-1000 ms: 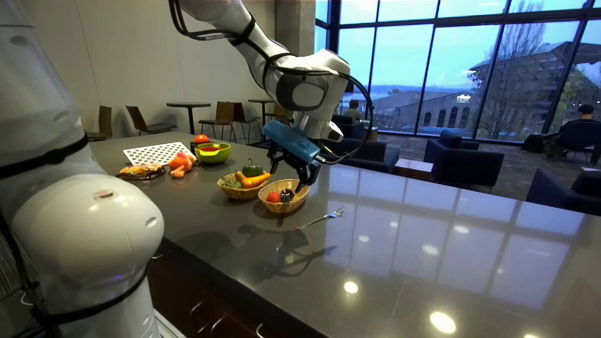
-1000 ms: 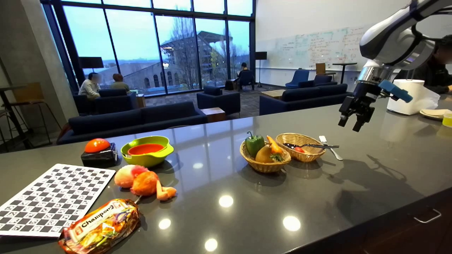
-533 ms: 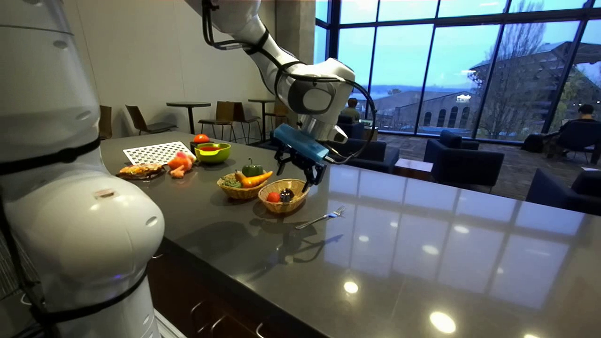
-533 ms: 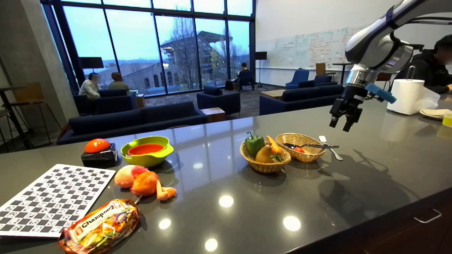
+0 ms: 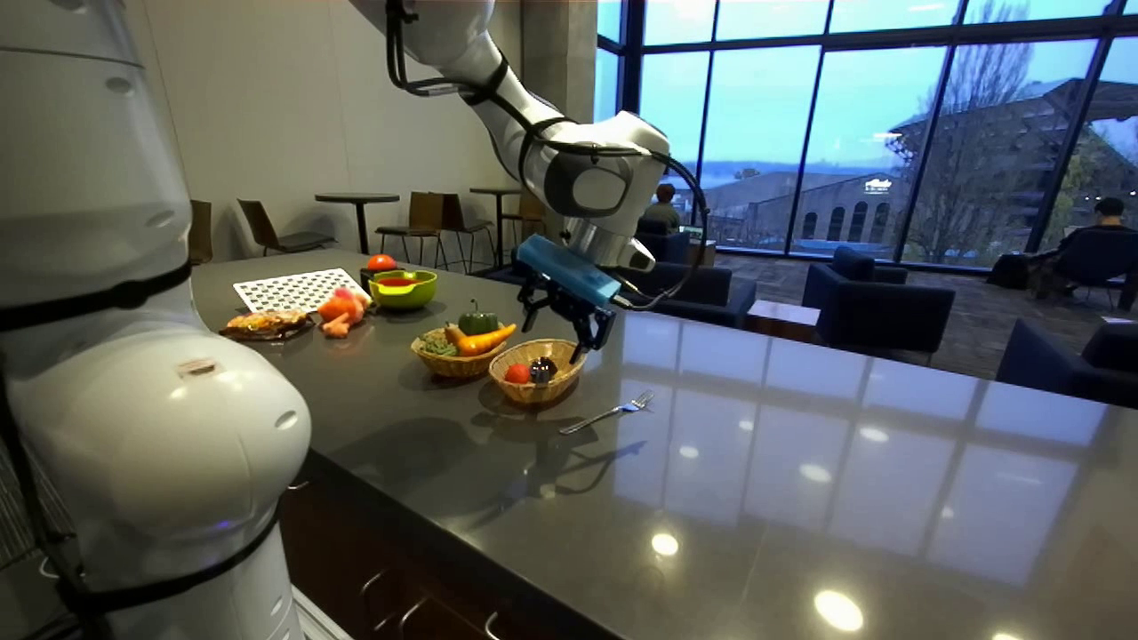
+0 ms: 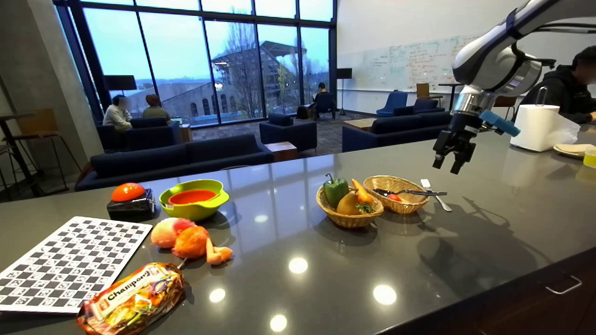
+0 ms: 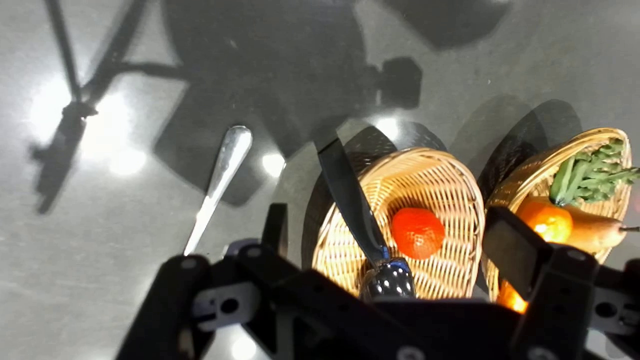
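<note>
My gripper (image 6: 447,166) hangs over the grey counter, fingers apart and nothing between them, in both exterior views. Beneath it in the wrist view is a wicker basket (image 7: 452,240) holding a round red fruit or vegetable (image 7: 418,233) and a black utensil (image 7: 352,200). The utensil's handle juts over the basket rim; its shiny head is partly hidden by the gripper body. One finger (image 7: 517,250) overlaps the edge of a second basket (image 7: 515,185), which holds a green pepper (image 6: 336,190), a carrot (image 6: 362,190) and a pear-shaped item (image 6: 348,204). A silver fork (image 5: 609,413) lies beside the first basket.
Farther along the counter stand a green bowl (image 6: 216,202) with a red inside and a black box (image 6: 132,209) with an orange dome. Near them are an orange plush toy (image 6: 192,242), a checkered board (image 6: 70,265) and a Champong packet (image 6: 135,298). A paper roll (image 6: 535,128) stands behind the gripper.
Over the first half second the arm shifted, the gripper sliding left in one exterior view and slightly right in another. Since then it has barely moved. Fingers stayed apart; counter items are unmoved.
</note>
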`<state>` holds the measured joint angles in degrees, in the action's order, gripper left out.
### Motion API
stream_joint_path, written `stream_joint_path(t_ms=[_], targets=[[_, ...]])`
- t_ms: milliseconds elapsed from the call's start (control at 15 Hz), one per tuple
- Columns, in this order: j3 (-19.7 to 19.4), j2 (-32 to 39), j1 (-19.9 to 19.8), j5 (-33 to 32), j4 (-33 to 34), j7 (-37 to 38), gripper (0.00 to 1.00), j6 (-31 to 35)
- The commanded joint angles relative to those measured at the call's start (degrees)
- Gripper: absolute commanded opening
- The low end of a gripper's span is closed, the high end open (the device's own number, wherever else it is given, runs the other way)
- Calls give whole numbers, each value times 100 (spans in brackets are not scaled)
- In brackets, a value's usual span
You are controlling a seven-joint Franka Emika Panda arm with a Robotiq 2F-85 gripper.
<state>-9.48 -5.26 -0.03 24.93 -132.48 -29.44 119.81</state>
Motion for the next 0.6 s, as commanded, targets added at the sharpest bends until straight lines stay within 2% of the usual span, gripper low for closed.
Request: stream_joint_path(t_ms=[0,333,533], targets=[[166,-148,-114,-159,-40,217,100,-143],[260,-409,-136,-762,-116,611,100,-155],[201,-354,-166,-968,13,663,100,-437]])
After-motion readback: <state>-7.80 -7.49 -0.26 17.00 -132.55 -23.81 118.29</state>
